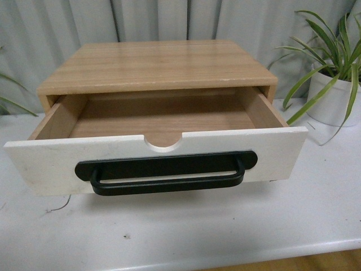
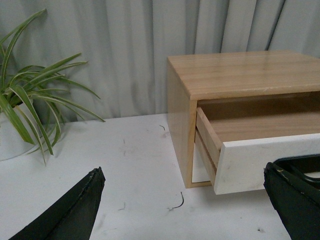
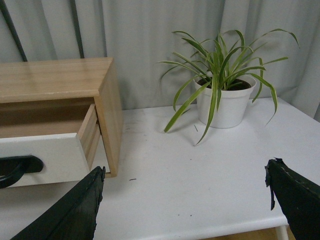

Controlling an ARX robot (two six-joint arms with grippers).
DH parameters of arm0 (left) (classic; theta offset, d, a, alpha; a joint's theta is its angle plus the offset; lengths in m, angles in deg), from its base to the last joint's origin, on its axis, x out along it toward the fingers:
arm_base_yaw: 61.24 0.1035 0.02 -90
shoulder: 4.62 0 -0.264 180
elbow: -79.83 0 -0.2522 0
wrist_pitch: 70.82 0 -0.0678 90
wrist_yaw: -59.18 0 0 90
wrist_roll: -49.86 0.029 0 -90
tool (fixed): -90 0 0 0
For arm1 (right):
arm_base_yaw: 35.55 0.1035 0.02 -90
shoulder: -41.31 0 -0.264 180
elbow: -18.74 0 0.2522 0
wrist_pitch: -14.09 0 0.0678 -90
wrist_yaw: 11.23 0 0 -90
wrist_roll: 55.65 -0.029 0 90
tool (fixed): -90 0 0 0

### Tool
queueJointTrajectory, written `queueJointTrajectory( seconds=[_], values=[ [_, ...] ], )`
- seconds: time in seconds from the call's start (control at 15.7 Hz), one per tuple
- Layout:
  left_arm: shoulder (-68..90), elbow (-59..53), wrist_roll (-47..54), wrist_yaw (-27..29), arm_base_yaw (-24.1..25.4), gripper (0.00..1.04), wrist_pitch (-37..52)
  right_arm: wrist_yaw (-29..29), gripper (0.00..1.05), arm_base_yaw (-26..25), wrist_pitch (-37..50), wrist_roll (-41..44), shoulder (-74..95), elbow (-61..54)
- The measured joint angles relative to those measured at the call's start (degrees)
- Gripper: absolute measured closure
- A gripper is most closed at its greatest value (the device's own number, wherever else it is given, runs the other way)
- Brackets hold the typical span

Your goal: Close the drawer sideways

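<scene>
The drawer stands pulled well out of a light wood cabinet on the white table. Its white front has a wide black bar handle and a half-round notch in the top edge; the inside is empty. Neither arm shows in the front view. My left gripper is open and empty, low over the table to the left of the cabinet, facing the drawer's left end. My right gripper is open and empty, to the right of the cabinet, with the drawer's right end in view.
A potted plant in a white pot stands right of the cabinet and shows in the right wrist view. Another plant stands at the left. Grey curtains hang behind. The table's front edge is near.
</scene>
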Motion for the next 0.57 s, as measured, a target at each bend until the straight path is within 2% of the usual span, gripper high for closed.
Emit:
queueJointTrajectory(
  seconds=[0.57],
  values=[
    [0.0, 0.0, 0.0, 0.0, 0.0, 0.07, 0.0, 0.0, 0.06, 0.0, -0.02, 0.0, 0.0, 0.0]
  ],
)
